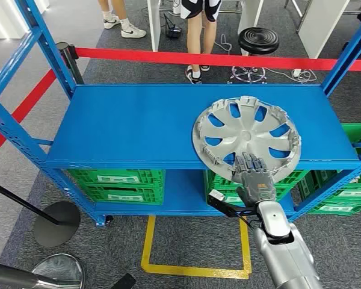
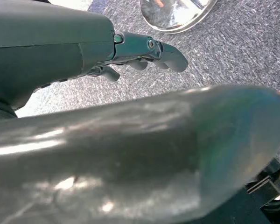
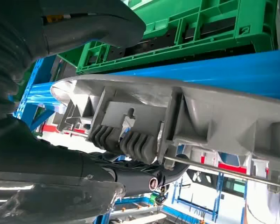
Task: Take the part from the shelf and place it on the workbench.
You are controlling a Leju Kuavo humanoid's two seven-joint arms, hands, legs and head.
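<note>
Lying flat on the blue shelf, the silver hubcap sits toward the right end, its near rim overhanging the front edge. The right hand reaches up to that rim, fingers over its top; the right wrist view shows dark fingers extended along the ribbed rim, not yet gripping it. The left hand hangs over grey carpet, fingers loosely extended, holding nothing. Green crates fill the lower tier. A red barrier tape runs behind, with people's legs beyond.
</note>
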